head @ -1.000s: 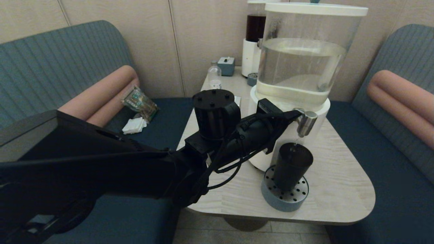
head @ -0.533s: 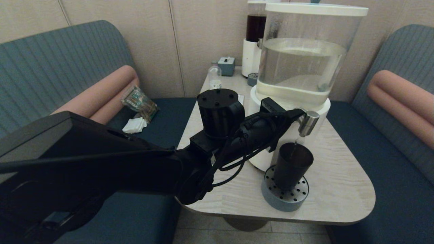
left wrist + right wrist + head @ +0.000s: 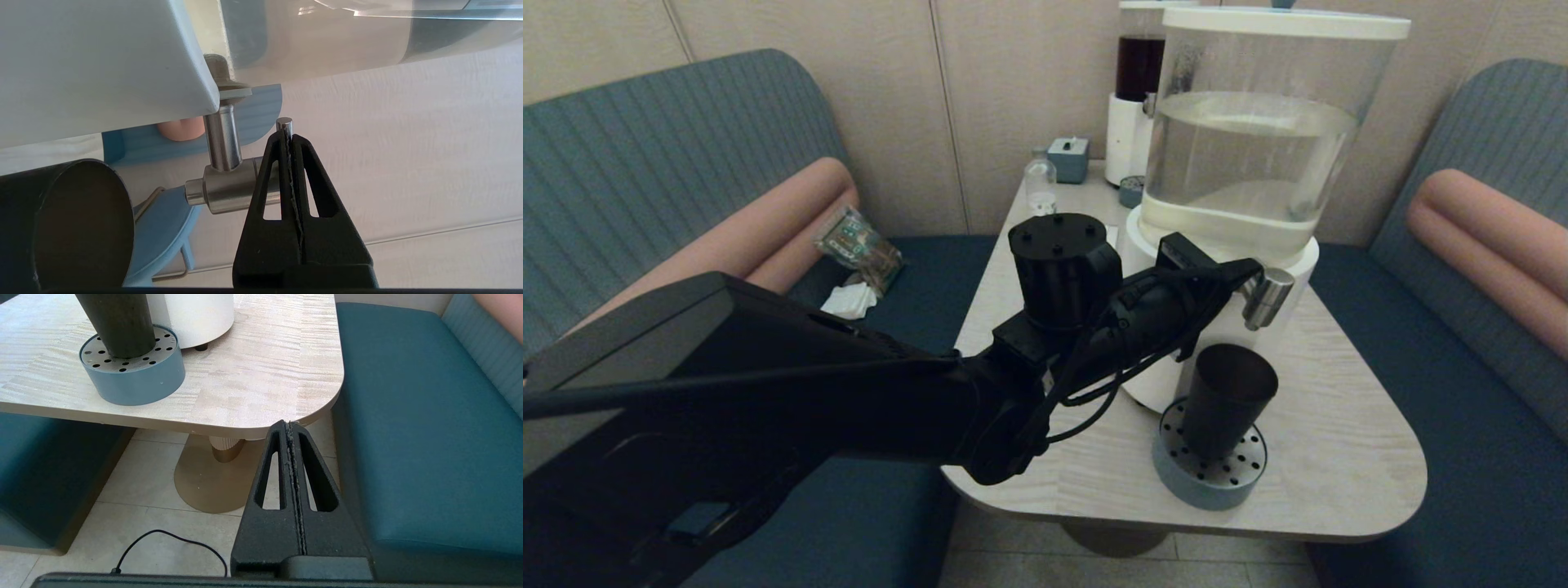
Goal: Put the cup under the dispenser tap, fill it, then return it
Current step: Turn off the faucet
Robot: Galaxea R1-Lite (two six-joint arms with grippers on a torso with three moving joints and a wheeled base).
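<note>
We have the cup (image 3: 1225, 400) standing on the perforated drip tray (image 3: 1209, 478) on the bench (image 3: 1347, 457), directly under the dispenser tap (image 3: 1262, 298), so placing looks done. Our left gripper (image 3: 288, 136), jaws clenched on nothing, presses against the tap's lever; no stream shows. Returning the cup remains, and our right gripper (image 3: 291, 426) hangs clenched below the bench edge.

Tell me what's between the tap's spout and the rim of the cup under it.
Nothing: in the head view the gap between the dispenser tap and the cup is bare, with no stream visible.
</note>
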